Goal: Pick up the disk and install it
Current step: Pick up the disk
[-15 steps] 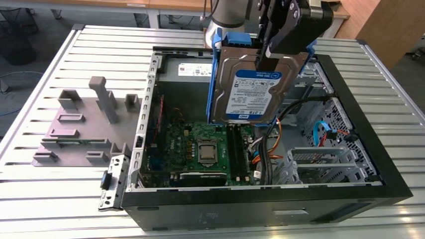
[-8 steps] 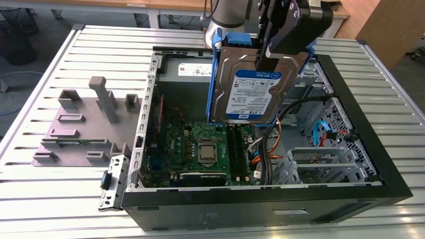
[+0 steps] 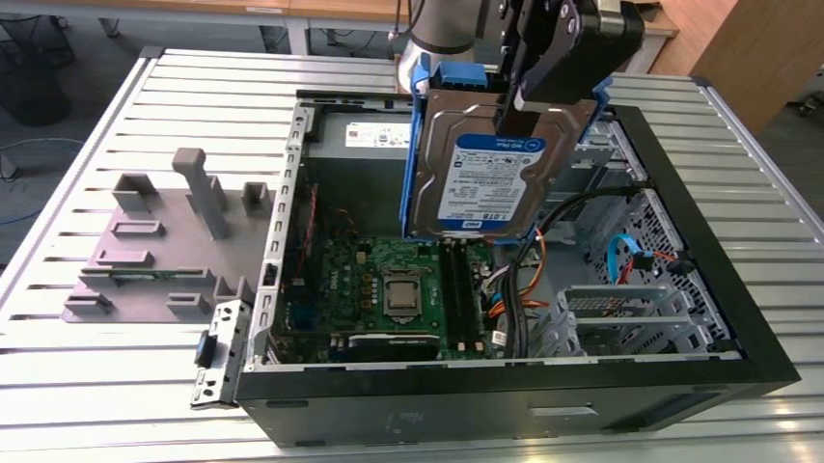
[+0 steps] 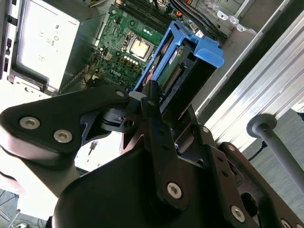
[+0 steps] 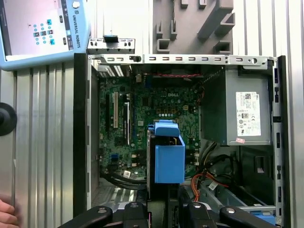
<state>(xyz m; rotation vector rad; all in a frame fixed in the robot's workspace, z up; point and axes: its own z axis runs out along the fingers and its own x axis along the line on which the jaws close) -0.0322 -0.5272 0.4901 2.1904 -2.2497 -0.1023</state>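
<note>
Well, we see the gripper (image 3: 522, 120) clamped shut on the disk (image 3: 493, 183), which it holds up in the air over the open computer case (image 3: 515, 397). The disk hangs upright on its edge. Its blue-and-white label is turned toward the exterior camera, and one black finger (image 3: 531, 87) lies down across that labelled face. Its blue frame (image 3: 415, 174) runs along the side toward the exterior view's left and over the top.

In the second wrist view we look along the disk edge-on. The fingers press on its two flat faces, and the end of the frame points away toward the case. Its lower edge hangs above the green circuit board (image 3: 386, 280) on the floor of the case, and we see it touching nothing but the fingers.

Inside the case a grey power box (image 5: 247, 114) with a white sticker sits at one end. A bare metal drive cage (image 3: 631, 318) stands toward the exterior view's right, with orange and blue cables (image 3: 618, 256) just beside it.

The case lies on a slatted metal table (image 3: 77, 405). On the exterior view's left a grey stand (image 3: 154, 251) with upright posts rests near the case. In the first wrist view a tablet with a lit screen (image 5: 38, 28) lies on the table beside the case, and a person's hand (image 5: 5, 212) shows at the picture's edge.
</note>
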